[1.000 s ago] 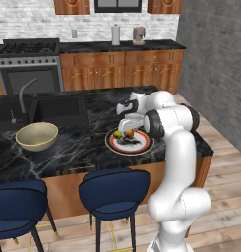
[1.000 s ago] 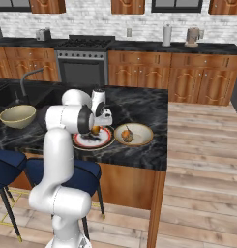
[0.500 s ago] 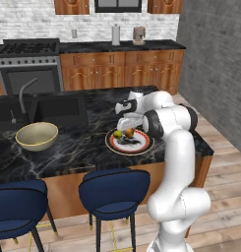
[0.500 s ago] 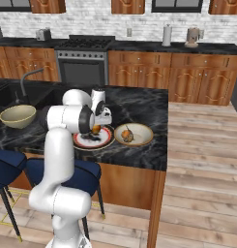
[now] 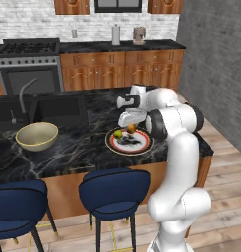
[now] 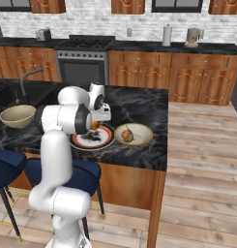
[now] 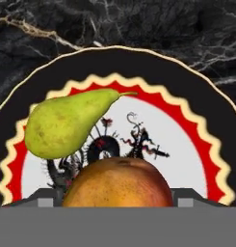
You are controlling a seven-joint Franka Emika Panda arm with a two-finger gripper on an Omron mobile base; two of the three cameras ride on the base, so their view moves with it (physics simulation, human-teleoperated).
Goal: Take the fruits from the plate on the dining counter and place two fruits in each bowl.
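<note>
On the dining counter [image 5: 68, 150] lies the plate [image 5: 141, 146] [image 6: 86, 143] [image 7: 206, 144], white with a red rim. A yellow-green pear [image 7: 61, 128] [image 5: 117, 133] rests on it. My gripper [image 7: 117, 200] [image 5: 131, 123] reaches down over the plate, shut on a round orange fruit [image 7: 117, 185] [image 5: 131, 129] [image 6: 94, 125] that fills the gap between the fingers. Right of the plate, the shallow off-white bowl [image 6: 141, 135] holds an orange fruit [image 6: 127, 134]. The deep cream bowl [image 5: 37, 136] [image 6: 17, 116] stands far to the left.
A sink with a tall faucet [image 5: 23, 96] is set into the counter behind the deep bowl. Two blue stools [image 5: 114, 189] [image 5: 16, 202] stand along the counter's near side. A stove [image 5: 33, 69] and wooden cabinets line the back wall.
The jaws have narrowed around the orange fruit on the plate. The arm has risen a little, lifting the orange fruit off the plate; the pear and bowls lie as before.
</note>
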